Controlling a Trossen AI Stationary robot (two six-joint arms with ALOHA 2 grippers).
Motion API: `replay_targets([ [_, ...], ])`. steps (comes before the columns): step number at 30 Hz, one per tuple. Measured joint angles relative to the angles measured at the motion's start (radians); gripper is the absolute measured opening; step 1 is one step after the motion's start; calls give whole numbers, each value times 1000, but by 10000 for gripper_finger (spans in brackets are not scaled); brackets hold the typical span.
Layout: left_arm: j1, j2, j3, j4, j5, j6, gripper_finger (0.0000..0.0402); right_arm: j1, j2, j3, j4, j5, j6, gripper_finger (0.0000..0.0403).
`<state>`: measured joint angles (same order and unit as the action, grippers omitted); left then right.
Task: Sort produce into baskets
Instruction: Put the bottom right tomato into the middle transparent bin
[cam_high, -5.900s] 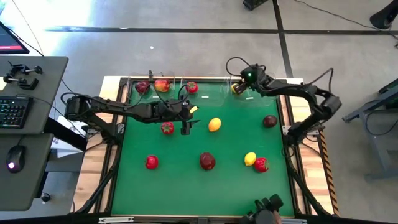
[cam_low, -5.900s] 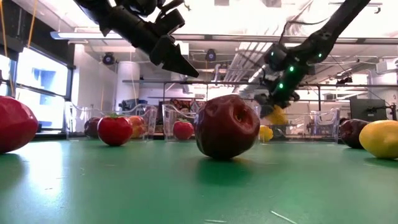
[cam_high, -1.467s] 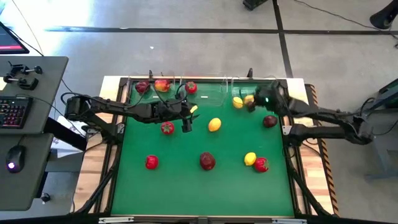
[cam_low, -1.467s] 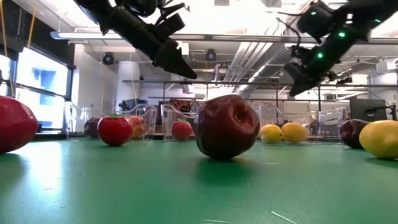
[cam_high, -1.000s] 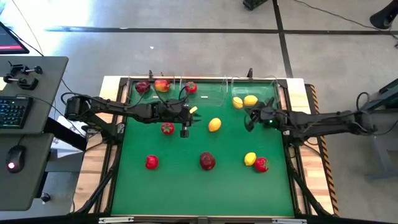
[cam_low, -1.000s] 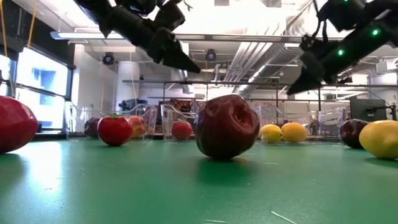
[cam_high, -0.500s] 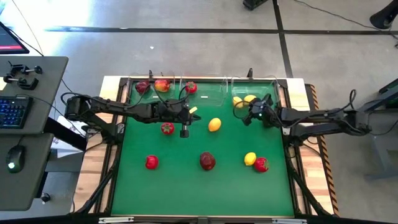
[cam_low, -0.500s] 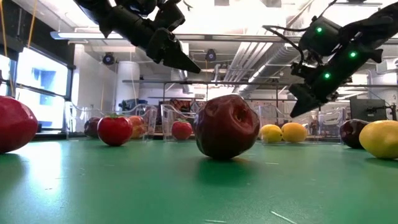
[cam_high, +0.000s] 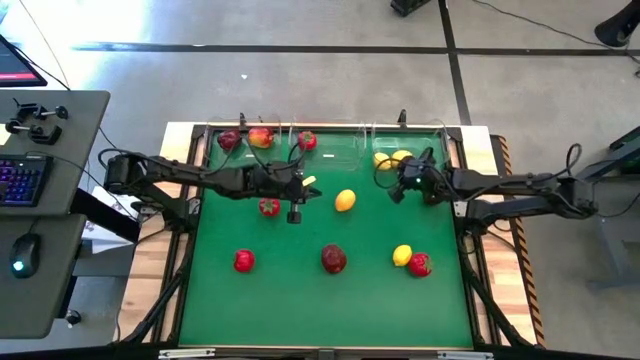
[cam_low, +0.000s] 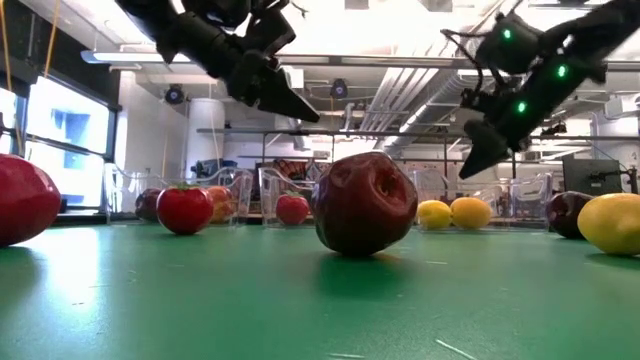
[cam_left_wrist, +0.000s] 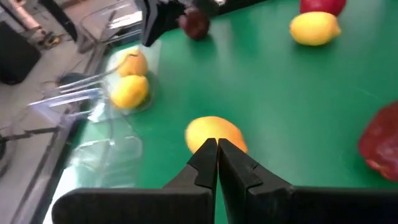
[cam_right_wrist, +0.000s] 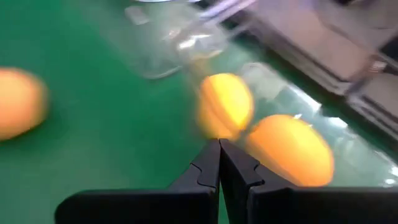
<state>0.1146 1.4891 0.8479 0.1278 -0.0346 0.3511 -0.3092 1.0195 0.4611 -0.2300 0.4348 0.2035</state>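
Left gripper (cam_high: 294, 214) clenched, empty, hanging above the green mat (cam_high: 300, 290) just right of a bright red green-topped fruit (cam_high: 268, 207), with a loose lemon (cam_high: 345, 200) further right. Right gripper (cam_high: 393, 191) also clenched, empty, at the near edge of the far-right bin (cam_high: 440, 135), which holds two lemons (cam_high: 391, 159). Far-left bin (cam_high: 212, 133) holds two apples (cam_high: 245, 138); the middle bin (cam_high: 340, 150) one red fruit (cam_high: 307, 140). Still loose on the near mat: dark apple (cam_high: 333, 259), red fruit (cam_high: 243, 261), lemon (cam_high: 402, 255) touching a red one (cam_high: 420, 264).
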Motion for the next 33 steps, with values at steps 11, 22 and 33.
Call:
replay_targets([
  [11,-4,0,-79,120,24,18,0,396,0,285,-620,-160,229,1],
  [22,-5,0,-79,117,24,18,0,844,29,393,-773,-283,726,117],
  [33,-5,0,-79,117,24,17,0,996,194,376,-831,-443,953,216],
])
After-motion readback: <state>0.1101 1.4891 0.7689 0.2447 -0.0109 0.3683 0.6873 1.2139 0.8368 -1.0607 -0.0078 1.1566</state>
